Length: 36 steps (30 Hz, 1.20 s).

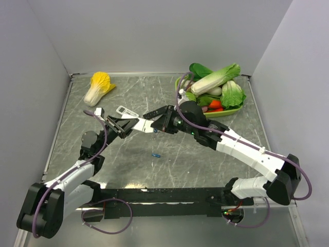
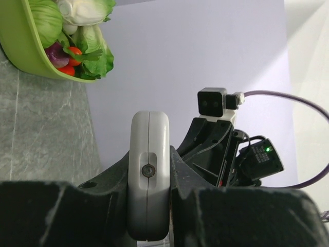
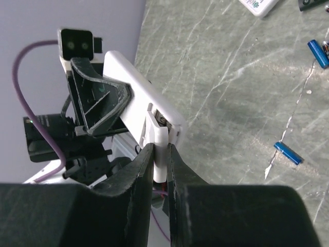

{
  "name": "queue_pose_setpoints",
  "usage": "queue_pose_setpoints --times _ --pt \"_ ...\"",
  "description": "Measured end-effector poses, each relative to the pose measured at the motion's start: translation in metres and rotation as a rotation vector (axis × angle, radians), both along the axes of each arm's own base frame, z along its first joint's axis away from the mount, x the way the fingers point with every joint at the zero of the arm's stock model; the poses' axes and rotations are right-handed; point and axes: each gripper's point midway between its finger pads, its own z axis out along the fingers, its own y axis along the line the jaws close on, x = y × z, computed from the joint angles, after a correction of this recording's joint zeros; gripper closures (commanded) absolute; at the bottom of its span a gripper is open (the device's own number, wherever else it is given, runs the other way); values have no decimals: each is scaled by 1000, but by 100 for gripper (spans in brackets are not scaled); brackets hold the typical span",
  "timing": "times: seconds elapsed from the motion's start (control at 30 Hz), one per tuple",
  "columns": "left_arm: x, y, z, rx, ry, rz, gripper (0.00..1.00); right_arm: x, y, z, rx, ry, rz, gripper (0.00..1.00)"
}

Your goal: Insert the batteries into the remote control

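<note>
**White flap pinched, remote spans both grippers**

Right gripper (image 3: pixel 160 154): jaws narrow, clamped on a thin white plastic flap (image 3: pixel 161 135), probably the battery door. It sits on the end of the light-grey rectangular remote control (image 3: pixel 134 82). The remote's long axis runs straight away into the left gripper (image 2: pixel 149 172), which clamps its other end in mid-air. Small blue cylindrical batteries (image 3: pixel 288 153) lie loose on the grey marbled table (image 3: pixel 231 92) below.

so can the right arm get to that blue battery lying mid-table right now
Probably not at once: the right gripper is pinched on the battery cover of the remote control. The table around the battery looks bare, so once freed the way seems open.
</note>
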Motion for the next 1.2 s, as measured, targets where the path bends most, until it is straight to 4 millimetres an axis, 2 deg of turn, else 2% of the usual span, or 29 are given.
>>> queue_pose_setpoints --times 0.13,0.27,0.43,0.7,1.2 --pt "-3 0 -2 -25 12 20 93 -2 -11 -4 61 1 -57 100" --pt "-2 2 4 -42 -5 45 92 0 -17 4 113 -21 -104 100" --pt "-1 5 14 -73 -28 74 92 4 -15 15 162 -48 -115 100" --pt "-3 5 19 -95 -37 79 92 6 -14 23 220 -101 -113 100" --pt "-6 1 22 -122 -23 72 90 8 -15 27 264 -149 -117 100"
